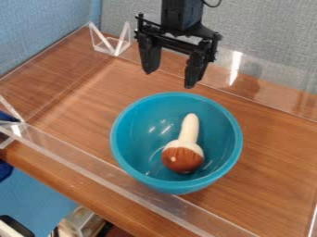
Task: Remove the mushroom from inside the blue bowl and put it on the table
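The blue bowl [133, 139] stands on the brown wooden table [74, 93], near its front edge. Inside it lies the mushroom [186, 148] on its side, reddish-brown cap toward the front, cream stem pointing to the back. My gripper [171, 68] hangs above the table just behind the bowl's far rim. Its two black fingers [148, 57] point down and stand wide apart, open, with nothing between them. It touches neither bowl nor mushroom.
Low clear acrylic walls [87, 168] edge the table at the front, the left and the back right. A clear triangular bracket [114, 42] stands at the back left corner. A grey wall rises behind.
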{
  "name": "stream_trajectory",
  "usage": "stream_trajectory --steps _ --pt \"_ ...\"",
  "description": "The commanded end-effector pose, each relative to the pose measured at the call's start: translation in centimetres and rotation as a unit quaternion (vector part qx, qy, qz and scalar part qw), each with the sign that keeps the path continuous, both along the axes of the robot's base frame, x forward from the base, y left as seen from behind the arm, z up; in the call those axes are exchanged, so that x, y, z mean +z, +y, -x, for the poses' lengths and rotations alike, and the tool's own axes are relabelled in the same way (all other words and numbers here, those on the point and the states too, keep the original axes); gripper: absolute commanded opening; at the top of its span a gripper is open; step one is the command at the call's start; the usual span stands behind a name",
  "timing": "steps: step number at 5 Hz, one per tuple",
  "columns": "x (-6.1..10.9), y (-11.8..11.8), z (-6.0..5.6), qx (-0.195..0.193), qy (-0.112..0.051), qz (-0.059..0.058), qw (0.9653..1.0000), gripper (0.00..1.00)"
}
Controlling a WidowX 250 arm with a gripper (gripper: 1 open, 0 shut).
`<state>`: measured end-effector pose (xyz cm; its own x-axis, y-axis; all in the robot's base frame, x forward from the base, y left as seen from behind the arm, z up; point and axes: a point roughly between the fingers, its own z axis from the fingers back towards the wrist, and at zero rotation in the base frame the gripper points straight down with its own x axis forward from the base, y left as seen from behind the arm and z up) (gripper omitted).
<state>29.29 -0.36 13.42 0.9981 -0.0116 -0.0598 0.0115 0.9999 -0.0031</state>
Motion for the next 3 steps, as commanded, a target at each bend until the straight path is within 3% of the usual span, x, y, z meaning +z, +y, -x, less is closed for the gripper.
stream_trajectory --steps 1,2,3 --pt "-1.0 -1.8 0.5 0.017 0.006 0.001 0.9998 1.0" --pt "-2.1 -4.5 1.7 -0.023 0.012 0.001 0.9997 1.0" --pt "-3.4 -6.2 2.1 -0.054 0.017 -0.003 0.9984 1.0"
